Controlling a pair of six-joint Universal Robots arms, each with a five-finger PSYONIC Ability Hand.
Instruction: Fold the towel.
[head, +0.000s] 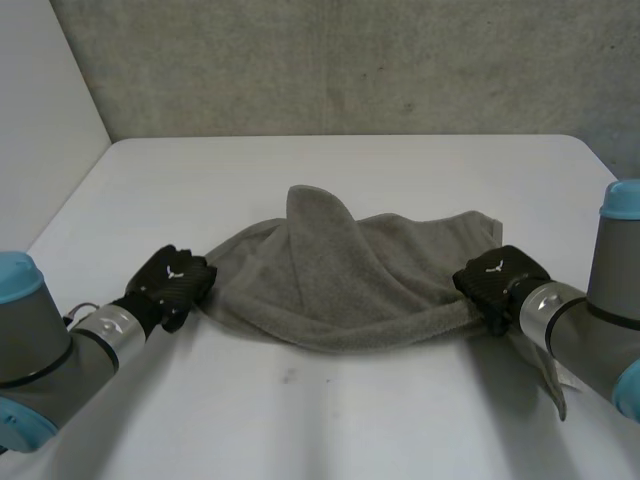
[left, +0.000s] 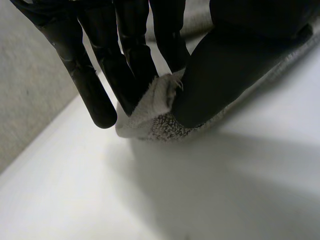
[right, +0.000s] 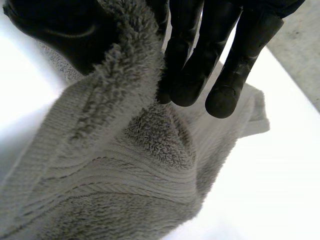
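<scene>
Both left hand (head: 172, 281) and right hand (head: 500, 281) pinch towel (head: 330, 285) ends, perhaps corners.

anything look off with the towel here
The towel is not flat. It is bunched between the left hand and right hand, a fold peaks up at its middle, and one end hangs loose under the right arm. Both hands pinch it.

A matt white table (head: 350, 170) is recorded; a rough grey wall (head: 350, 60) is seen behind the table, a plain white panel (head: 40, 100) along its left edge
</scene>
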